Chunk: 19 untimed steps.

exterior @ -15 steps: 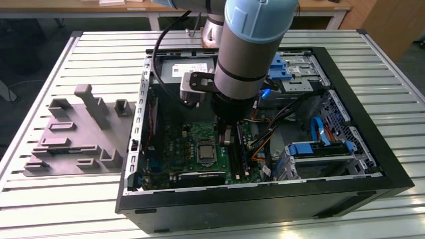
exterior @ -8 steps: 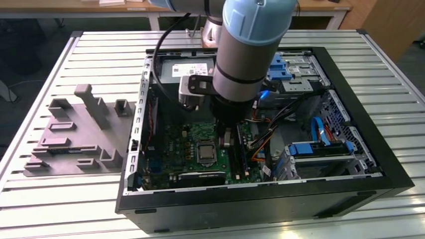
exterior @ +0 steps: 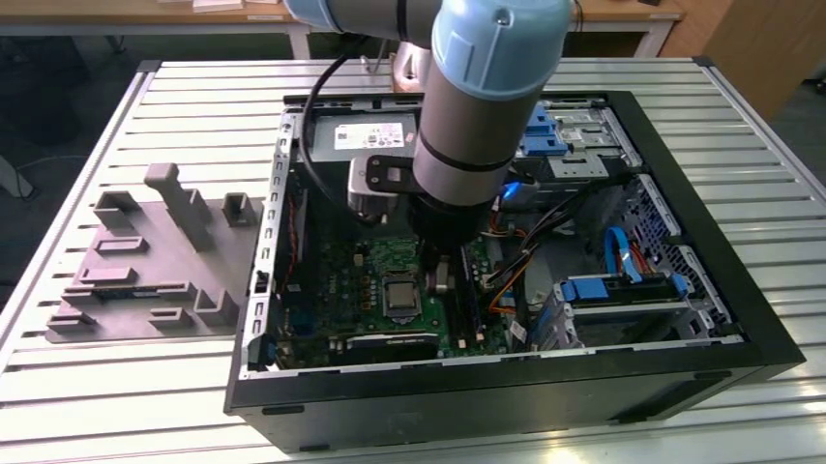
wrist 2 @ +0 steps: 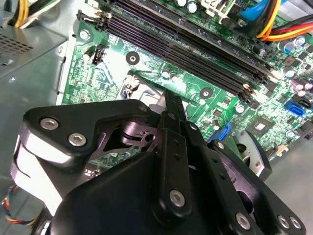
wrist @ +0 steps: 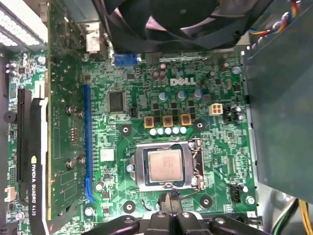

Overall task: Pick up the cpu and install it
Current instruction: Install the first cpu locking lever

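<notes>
while the arm (exterior: 485, 106) reaches down into the open computer case (exterior: 722, 290) on the slatted table (exterior: 775, 145), the gripper (wrist: 170, 205) hangs just above the green motherboard (wrist: 215, 161), beside the socket (wrist: 168, 165). the cpu (wrist: 165, 165) already lies flat inside that socket, its silvery top facing up and the metal frame running around it; in the exterior view it shows as a small pale square (exterior: 398, 291) just to the exterior view's left of the gripper (exterior: 443, 275). in the first wrist view the gripper's dark tips look drawn together into one narrow point at the socket's edge, holding nothing; whether they touch the board i cannot tell. in the second wrist view the gripper (wrist 2: 172, 105) points at the board near the long black memory slots (wrist 2: 195, 46). a grey moulded tray (exterior: 142, 266) rests on the table at the exterior view's left of the case.
</notes>
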Available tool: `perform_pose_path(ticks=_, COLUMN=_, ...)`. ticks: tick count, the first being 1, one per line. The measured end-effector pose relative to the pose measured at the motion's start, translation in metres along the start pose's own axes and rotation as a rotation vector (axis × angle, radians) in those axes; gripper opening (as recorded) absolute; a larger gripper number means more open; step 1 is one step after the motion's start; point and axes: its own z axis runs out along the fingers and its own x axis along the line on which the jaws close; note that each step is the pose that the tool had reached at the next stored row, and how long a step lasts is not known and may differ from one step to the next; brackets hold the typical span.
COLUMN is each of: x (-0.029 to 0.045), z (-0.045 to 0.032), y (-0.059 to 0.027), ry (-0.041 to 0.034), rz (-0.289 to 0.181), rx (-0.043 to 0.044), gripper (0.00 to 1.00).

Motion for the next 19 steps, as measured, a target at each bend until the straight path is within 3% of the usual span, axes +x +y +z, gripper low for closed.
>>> perform_pose_path(ticks=6, x=0.0067, z=0.0022, y=-0.0007, ry=0.003, rz=-0.027, rx=0.0003, gripper=0.11)
perform_pose_path(ticks=15, x=0.0076, z=0.0032, y=-0.0009, ry=0.0091, rz=-0.027, rx=0.0019, gripper=0.11)
perform_pose_path(ticks=19, x=0.0077, z=0.0041, y=-0.0009, ry=0.0105, rz=-0.037, rx=0.0119, gripper=0.11)
